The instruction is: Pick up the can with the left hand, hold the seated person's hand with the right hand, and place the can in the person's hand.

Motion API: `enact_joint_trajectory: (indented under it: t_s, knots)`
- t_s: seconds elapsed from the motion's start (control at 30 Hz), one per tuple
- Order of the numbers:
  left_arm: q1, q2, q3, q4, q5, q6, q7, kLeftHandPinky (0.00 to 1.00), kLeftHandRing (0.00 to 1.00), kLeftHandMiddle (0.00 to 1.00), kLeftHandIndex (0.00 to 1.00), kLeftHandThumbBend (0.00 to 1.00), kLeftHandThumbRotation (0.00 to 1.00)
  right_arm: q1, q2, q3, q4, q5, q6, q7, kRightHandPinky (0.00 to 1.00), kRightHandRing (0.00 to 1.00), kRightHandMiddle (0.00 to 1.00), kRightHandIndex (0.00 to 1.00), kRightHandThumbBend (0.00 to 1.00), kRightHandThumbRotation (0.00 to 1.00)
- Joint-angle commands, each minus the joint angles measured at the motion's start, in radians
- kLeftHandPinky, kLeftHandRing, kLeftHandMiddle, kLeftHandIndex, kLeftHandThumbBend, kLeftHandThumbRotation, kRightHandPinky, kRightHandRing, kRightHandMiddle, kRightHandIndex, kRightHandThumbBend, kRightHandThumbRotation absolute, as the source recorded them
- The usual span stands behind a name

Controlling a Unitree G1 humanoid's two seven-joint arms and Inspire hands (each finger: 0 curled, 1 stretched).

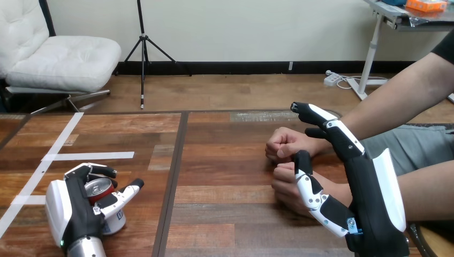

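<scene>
Left hand (72, 206) low at bench (225, 214) left edge, fingers (99, 171) clenched round drink can (99, 188). Can upright, apparently resting on bench: grasp made, lift not yet done.

Right hand (369, 209) edge-on beside person's nearer hand (286, 184), fingers extended and released, thumb (305, 179) across wrist: staged to steady it, not clasping.

Both person's hands fisted, farther hand (284, 143) just behind; palm needs opening to receive can.

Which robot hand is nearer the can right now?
Left. The left robot hand is curled round the can at the table's near left. The right robot hand is far off on the table's right side, beside the person's hands.
</scene>
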State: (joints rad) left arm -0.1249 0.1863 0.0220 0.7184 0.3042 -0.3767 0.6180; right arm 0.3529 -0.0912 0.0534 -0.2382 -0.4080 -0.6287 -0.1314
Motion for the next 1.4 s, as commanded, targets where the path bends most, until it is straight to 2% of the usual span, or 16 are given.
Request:
enact_joint_trajectory:
  t_s: [0.0,0.43,0.63,0.77,1.23,1.37]
  knots:
    - [-0.022,0.008,-0.007,0.033,0.018,-0.06,0.02,0.27,0.33,0.39,0.4,0.82,0.0,-0.032,-0.002,-0.004,-0.054,0.009,0.001,-0.001,0.76,0.82,0.84,0.81,0.13,0.0]
    - [-0.021,-0.002,-0.008,0.047,0.023,-0.133,0.045,0.26,0.33,0.39,0.4,0.82,0.0,-0.032,-0.003,-0.006,-0.052,0.015,-0.002,0.0,0.75,0.82,0.84,0.81,0.13,0.0]
    - [-0.006,-0.014,-0.001,0.027,-0.006,-0.193,0.017,0.28,0.34,0.4,0.4,0.82,0.0,-0.032,-0.005,-0.008,-0.051,0.015,-0.006,-0.001,0.75,0.82,0.84,0.82,0.13,0.0]
    - [0.009,-0.027,0.006,-0.003,-0.046,-0.239,-0.022,0.29,0.35,0.4,0.4,0.83,0.0,-0.032,-0.004,-0.008,-0.052,0.016,-0.004,-0.002,0.74,0.81,0.83,0.81,0.14,0.0]
    - [0.061,-0.052,0.003,-0.136,-0.091,-0.323,-0.117,0.31,0.38,0.42,0.41,0.87,0.0,-0.035,-0.004,-0.007,-0.047,0.013,-0.005,-0.003,0.73,0.8,0.83,0.82,0.14,0.0]
    - [0.069,-0.069,0.005,-0.165,-0.123,-0.352,-0.153,0.32,0.38,0.42,0.41,0.87,0.0,-0.037,-0.003,-0.005,-0.045,0.013,-0.005,-0.003,0.73,0.8,0.83,0.82,0.14,0.0]
